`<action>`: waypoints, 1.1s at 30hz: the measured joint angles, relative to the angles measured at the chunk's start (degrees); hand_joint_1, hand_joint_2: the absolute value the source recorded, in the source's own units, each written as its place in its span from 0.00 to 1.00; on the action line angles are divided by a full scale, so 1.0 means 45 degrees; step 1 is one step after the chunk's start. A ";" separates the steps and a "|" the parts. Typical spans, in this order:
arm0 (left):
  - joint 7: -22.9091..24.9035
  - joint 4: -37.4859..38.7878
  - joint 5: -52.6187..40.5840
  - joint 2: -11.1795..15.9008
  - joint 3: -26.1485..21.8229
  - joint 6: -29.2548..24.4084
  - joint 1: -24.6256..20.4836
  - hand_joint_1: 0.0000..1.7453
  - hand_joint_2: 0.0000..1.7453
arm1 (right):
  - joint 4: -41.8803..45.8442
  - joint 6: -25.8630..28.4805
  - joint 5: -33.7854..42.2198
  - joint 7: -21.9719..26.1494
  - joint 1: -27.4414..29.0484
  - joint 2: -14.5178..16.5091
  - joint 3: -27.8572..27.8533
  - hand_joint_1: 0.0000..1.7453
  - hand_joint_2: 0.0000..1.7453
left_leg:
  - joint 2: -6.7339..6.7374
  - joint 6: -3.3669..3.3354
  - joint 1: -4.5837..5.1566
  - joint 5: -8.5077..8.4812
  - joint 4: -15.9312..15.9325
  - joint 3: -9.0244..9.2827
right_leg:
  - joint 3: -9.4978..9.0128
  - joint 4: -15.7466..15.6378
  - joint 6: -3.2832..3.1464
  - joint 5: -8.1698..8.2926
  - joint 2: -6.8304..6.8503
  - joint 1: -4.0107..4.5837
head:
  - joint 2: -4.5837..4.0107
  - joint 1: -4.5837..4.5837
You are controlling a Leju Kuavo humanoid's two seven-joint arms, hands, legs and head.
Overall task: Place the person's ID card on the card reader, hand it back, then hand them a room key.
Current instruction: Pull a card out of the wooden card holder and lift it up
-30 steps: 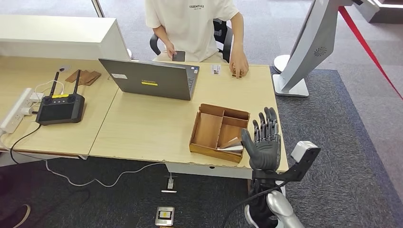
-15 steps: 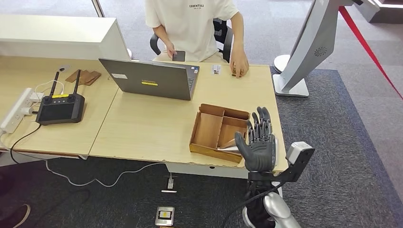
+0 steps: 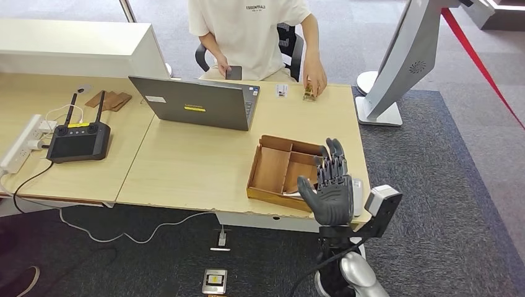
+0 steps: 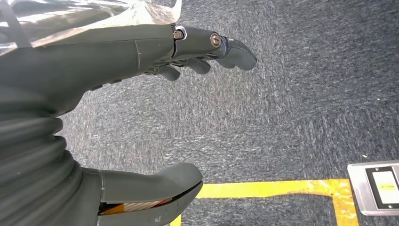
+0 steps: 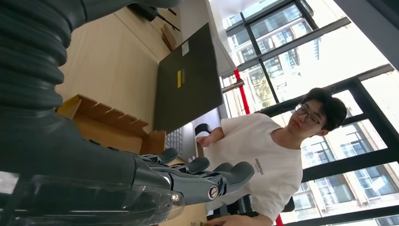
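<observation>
- Right hand [image 3: 331, 189]: matte dark-grey, ribbed cover at the wrist, fingers straight and spread, palm toward the camera, nothing in it. Raised at the near right edge of the pale wood-grain counter [image 3: 186, 167], overlapping the right end of the tray.
- Shallow brown wooden tray with partitions [image 3: 275, 167]: rectangular with thin dividing walls; something pale and flat lies in its near right compartment, partly hidden by the hand.
- Small card-like item [image 3: 308, 93]: at the far edge of the counter under the person's fingertips [image 3: 316, 83]; too small to tell its face.
- Person in a white T-shirt [image 3: 254, 31] sits across the counter, other hand holding a dark phone [image 3: 233, 73].
- Grey slab laptop [image 3: 198, 102], lid open, back toward the camera, yellow sticker on the lid.
- Black boxy controller with two stub antennas [image 3: 79, 139] at the left, beside a white power strip [image 3: 21, 142].
- Left hand [image 4: 141, 94]: fingers extended and apart, thumb apart, empty, above coarse grey carpet [image 4: 282, 103] with a yellow tape line [image 4: 277, 188].
</observation>
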State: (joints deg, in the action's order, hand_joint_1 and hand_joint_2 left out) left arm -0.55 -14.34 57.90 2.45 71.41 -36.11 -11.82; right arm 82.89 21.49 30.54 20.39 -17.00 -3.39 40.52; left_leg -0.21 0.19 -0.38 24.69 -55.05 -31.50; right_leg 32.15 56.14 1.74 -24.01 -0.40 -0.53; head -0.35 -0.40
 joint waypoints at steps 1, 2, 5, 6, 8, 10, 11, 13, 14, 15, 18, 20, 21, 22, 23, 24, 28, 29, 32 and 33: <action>-0.0012 0.0000 0.0008 0.0004 -0.0001 -0.0001 0.0009 0.00 1.00 | 0.0001 -0.0004 -0.0028 -0.0027 0.0001 0.0000 0.0010 0.00 1.00 | 0.0000 0.0000 0.0000 0.0000 0.0000 0.0000 | 0.0000 0.0000 0.0000 0.0000 0.0000 0.0000 | 0.0000 0.0001; -0.0024 0.0000 0.0016 0.0006 -0.0001 -0.0002 0.0018 0.00 1.00 | 0.0002 -0.0007 -0.0047 -0.0046 0.0001 0.0000 0.0018 0.00 1.00 | 0.0000 0.0000 0.0000 0.0000 0.0000 0.0000 | 0.0000 0.0000 0.0000 0.0000 0.0000 0.0000 | 0.0000 0.0001; -0.0039 0.0000 0.0011 0.0012 -0.0001 -0.0004 0.0029 0.00 1.00 | 0.0018 -0.0010 -0.0089 -0.0095 0.0008 -0.0001 0.0036 0.00 1.00 | 0.0000 0.0000 0.0000 0.0000 0.0000 0.0001 | 0.0000 0.0000 0.0000 0.0000 0.0000 0.0000 | 0.0000 0.0001; -0.0038 0.0000 -0.0001 0.0015 -0.0001 -0.0004 0.0029 0.00 1.00 | 0.0037 -0.0006 -0.0106 -0.0109 0.0012 -0.0002 0.0044 0.00 1.00 | 0.0000 0.0000 0.0000 0.0000 0.0000 0.0001 | 0.0000 0.0000 0.0000 0.0000 0.0000 0.0000 | 0.0000 0.0001; -0.0029 0.0000 -0.0035 0.0021 -0.0001 -0.0002 0.0030 0.00 1.00 | 0.0084 0.0002 -0.0138 -0.0132 0.0022 -0.0007 0.0060 0.00 1.00 | 0.0000 0.0000 0.0000 0.0000 0.0000 0.0001 | 0.0000 0.0000 0.0000 0.0000 0.0000 0.0000 | 0.0000 0.0001; -0.0007 0.0000 -0.0064 0.0025 -0.0001 -0.0002 0.0029 0.00 1.00 | 0.0113 0.0016 -0.0180 -0.0153 0.0037 -0.0012 0.0076 0.00 1.00 | 0.0000 0.0000 0.0000 0.0000 0.0000 0.0001 | 0.0000 0.0000 0.0000 0.0000 0.0000 0.0000 | 0.0000 0.0001; 0.0008 0.0000 -0.0073 0.0027 -0.0001 -0.0004 0.0029 0.00 1.00 | 0.0131 0.0023 -0.0200 -0.0165 0.0050 -0.0013 0.0084 0.00 1.00 | 0.0000 0.0000 0.0000 0.0000 0.0000 0.0001 | 0.0001 0.0000 0.0000 0.0000 0.0000 0.0000 | 0.0000 0.0000; 0.0028 0.0000 -0.0080 0.0030 -0.0001 -0.0004 0.0030 0.00 1.00 | 0.0187 0.0039 -0.0236 -0.0186 0.0078 -0.0015 0.0096 0.00 1.00 | 0.0000 0.0000 0.0000 0.0000 0.0000 0.0001 | 0.0001 0.0000 0.0000 0.0000 0.0000 0.0000 | 0.0000 0.0000; 0.0033 0.0000 -0.0083 0.0033 -0.0001 -0.0004 0.0030 0.00 1.00 | 0.0216 0.0050 -0.0245 -0.0200 0.0086 -0.0015 0.0101 0.00 1.00 | 0.0000 0.0000 0.0000 0.0000 0.0000 0.0001 | 0.0001 0.0000 0.0000 0.0000 0.0000 0.0000 | 0.0000 0.0000; 0.0034 0.0000 -0.0085 0.0035 -0.0001 -0.0004 0.0030 0.00 1.00 | 0.0237 0.0063 -0.0255 -0.0217 0.0092 -0.0015 0.0106 0.00 1.00 | 0.0000 0.0000 0.0000 0.0000 0.0000 0.0001 | 0.0001 0.0000 0.0000 0.0000 0.0000 0.0000 | 0.0000 0.0000; 0.0034 0.0000 -0.0090 0.0040 -0.0001 -0.0004 0.0031 0.00 1.00 | 0.0312 0.0101 -0.0274 -0.0265 0.0125 -0.0017 0.0119 0.00 1.00 | 0.0000 0.0000 0.0000 0.0000 0.0000 0.0001 | 0.0001 0.0000 0.0000 0.0000 0.0000 0.0000 | 0.0000 -0.0001; 0.0030 0.0000 -0.0091 0.0042 -0.0001 -0.0004 0.0032 0.00 1.00 | 0.0373 0.0123 -0.0285 -0.0277 0.0145 -0.0019 0.0129 0.00 1.00 | 0.0000 0.0000 0.0000 0.0000 0.0000 0.0000 | 0.0001 0.0000 0.0000 0.0000 0.0000 0.0000 | 0.0000 0.0000; 0.0025 0.0000 -0.0091 0.0042 -0.0001 -0.0004 0.0033 0.00 1.00 | 0.0396 0.0131 -0.0289 -0.0282 0.0151 -0.0021 0.0135 0.00 1.00 | 0.0000 0.0000 0.0000 0.0000 0.0000 0.0001 | 0.0001 -0.0001 0.0000 0.0000 0.0000 0.0000 | 0.0000 0.0000; 0.0017 0.0000 -0.0092 0.0042 -0.0001 -0.0004 0.0034 0.00 1.00 | 0.0413 0.0137 -0.0291 -0.0288 0.0156 -0.0023 0.0141 0.00 1.00 | 0.0000 0.0000 0.0000 0.0000 0.0000 0.0000 | 0.0001 -0.0001 0.0000 0.0000 0.0000 0.0000 | 0.0000 0.0000; 0.0008 0.0000 -0.0093 0.0042 -0.0001 -0.0004 0.0034 0.00 1.00 | 0.0425 0.0143 -0.0293 -0.0294 0.0159 -0.0026 0.0147 0.00 1.00 | 0.0000 0.0000 0.0000 0.0000 0.0000 0.0001 | 0.0001 -0.0001 0.0000 0.0000 0.0000 0.0000 | 0.0000 0.0000; 0.0001 0.0000 -0.0093 0.0042 -0.0001 -0.0004 0.0035 0.00 1.00 | 0.0431 0.0148 -0.0294 -0.0300 0.0161 -0.0028 0.0154 0.00 1.00 | 0.0001 0.0000 0.0000 0.0000 0.0000 0.0001 | 0.0001 -0.0001 0.0000 0.0000 0.0000 0.0000 | 0.0000 0.0000; -0.0005 0.0000 -0.0095 0.0042 -0.0001 -0.0004 0.0036 0.00 1.00 | 0.0517 0.0162 -0.0302 -0.0377 0.0169 -0.0064 0.0184 0.00 1.00 | 0.0000 0.0000 0.0000 0.0000 0.0000 0.0000 | 0.0001 -0.0001 0.0000 0.0000 0.0000 0.0000 | 0.0000 0.0001; -0.0005 0.0000 -0.0095 0.0042 -0.0001 -0.0004 0.0036 0.00 1.00 | 0.0528 0.0163 -0.0303 -0.0394 0.0169 -0.0077 0.0193 0.00 1.00 | 0.0000 0.0000 0.0000 0.0000 0.0000 0.0000 | 0.0001 -0.0001 0.0000 0.0000 0.0000 0.0000 | 0.0000 0.0000; -0.0005 0.0000 -0.0093 0.0042 -0.0001 -0.0004 0.0038 0.00 1.00 | 0.0532 0.0160 -0.0296 -0.0412 0.0169 -0.0092 0.0212 0.00 1.00 | 0.0000 0.0000 0.0000 0.0000 0.0000 0.0000 | 0.0001 0.0000 0.0000 0.0000 0.0000 0.0000 | 0.0000 -0.0001; -0.0005 0.0000 -0.0093 0.0042 -0.0001 -0.0004 0.0038 0.00 1.00 | 0.0532 0.0158 -0.0293 -0.0413 0.0169 -0.0092 0.0219 0.00 1.00 | 0.0000 0.0000 0.0000 0.0000 0.0000 0.0000 | 0.0001 0.0000 0.0000 0.0000 0.0000 0.0000 | 0.0000 0.0000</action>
State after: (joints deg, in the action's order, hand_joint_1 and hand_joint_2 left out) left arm -0.57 -14.34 57.48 2.64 71.41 -36.13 -11.64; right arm 85.29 22.20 29.23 18.53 -16.24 -3.80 41.51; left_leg -0.21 0.19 -0.38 24.69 -55.05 -31.50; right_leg 32.15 56.14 1.74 -24.01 -0.40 -0.53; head -0.35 -0.40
